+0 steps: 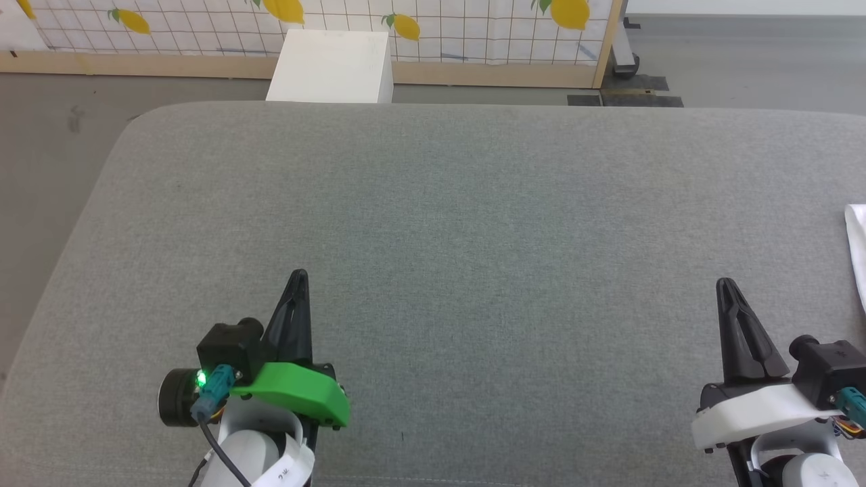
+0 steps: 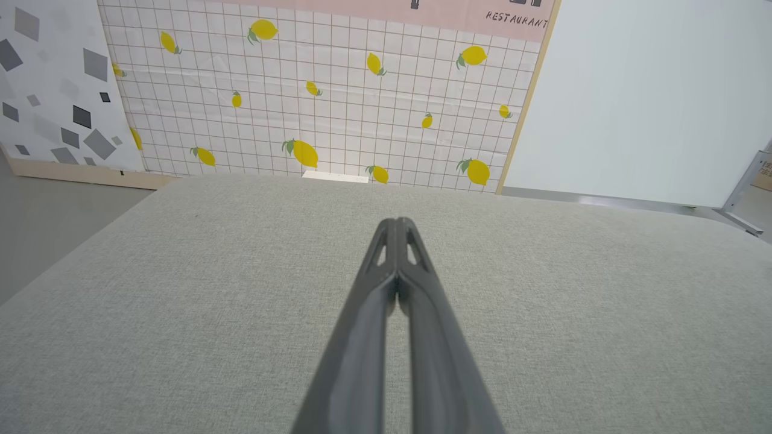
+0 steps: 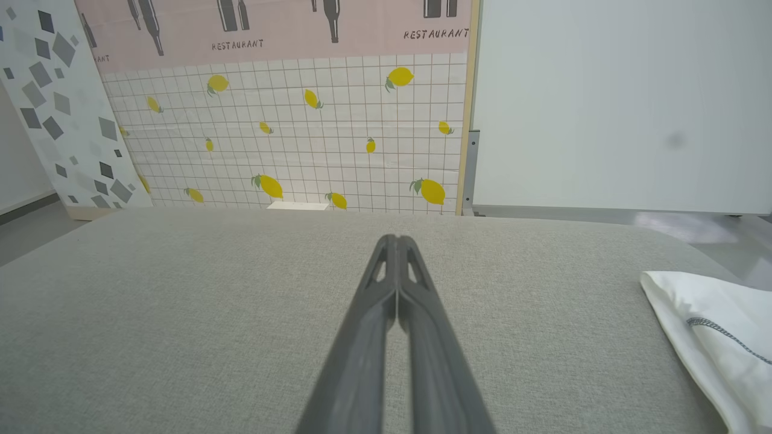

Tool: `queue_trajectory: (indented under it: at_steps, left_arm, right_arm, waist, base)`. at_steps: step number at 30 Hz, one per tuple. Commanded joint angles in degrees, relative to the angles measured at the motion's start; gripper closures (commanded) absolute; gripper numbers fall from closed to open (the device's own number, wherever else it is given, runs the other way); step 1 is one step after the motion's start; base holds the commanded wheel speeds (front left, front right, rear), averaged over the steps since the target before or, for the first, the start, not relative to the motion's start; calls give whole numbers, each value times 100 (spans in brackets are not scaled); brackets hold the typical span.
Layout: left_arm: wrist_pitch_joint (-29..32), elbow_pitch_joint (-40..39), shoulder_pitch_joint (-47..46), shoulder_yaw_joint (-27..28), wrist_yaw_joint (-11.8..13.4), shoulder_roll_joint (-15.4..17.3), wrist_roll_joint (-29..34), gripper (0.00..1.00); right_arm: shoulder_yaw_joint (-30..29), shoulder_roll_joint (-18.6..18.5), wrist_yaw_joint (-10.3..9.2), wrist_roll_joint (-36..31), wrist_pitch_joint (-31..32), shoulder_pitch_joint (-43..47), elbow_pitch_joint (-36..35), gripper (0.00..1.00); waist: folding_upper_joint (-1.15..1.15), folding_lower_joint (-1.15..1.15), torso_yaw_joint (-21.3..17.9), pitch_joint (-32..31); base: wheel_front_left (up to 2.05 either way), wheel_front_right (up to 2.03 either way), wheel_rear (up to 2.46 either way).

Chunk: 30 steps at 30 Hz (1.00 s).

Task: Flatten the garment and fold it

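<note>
White garment [image 3: 724, 301] cut off by the view's right edge.

The shirt [image 1: 858, 251] runs off the right edge; only a white corner strip shows, so its lay cannot be told. The box [image 1: 331, 64] has its foot hidden behind the worktop [image 1: 433, 223].

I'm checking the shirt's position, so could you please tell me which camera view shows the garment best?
The right wrist view: the garment lies at its lower right, a corner and dark stitching plain. The head view catches a thin white strip of it at its right edge. The left wrist view looks across the grey cushion.
</note>
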Motion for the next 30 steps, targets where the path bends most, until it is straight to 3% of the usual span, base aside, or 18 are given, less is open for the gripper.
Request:
queue_trajectory:
  at_steps: [1, 30]
  left_arm:
    - [37, -44, 106, 37, -34, -5, 76, 100]
    - [374, -279, 308, 307, -71, -8, 455, 100]
  right_arm:
    - [28, 11, -3, -43, 37, -3, -25, 100]
    - [192, 22, -6, -192, 303, -5, -46, 100]
  waist:
    - [0, 0, 3, -4]
    - [0, 0, 51, -82]
  base:
    - [0, 0, 0]
    - [0, 0, 0]
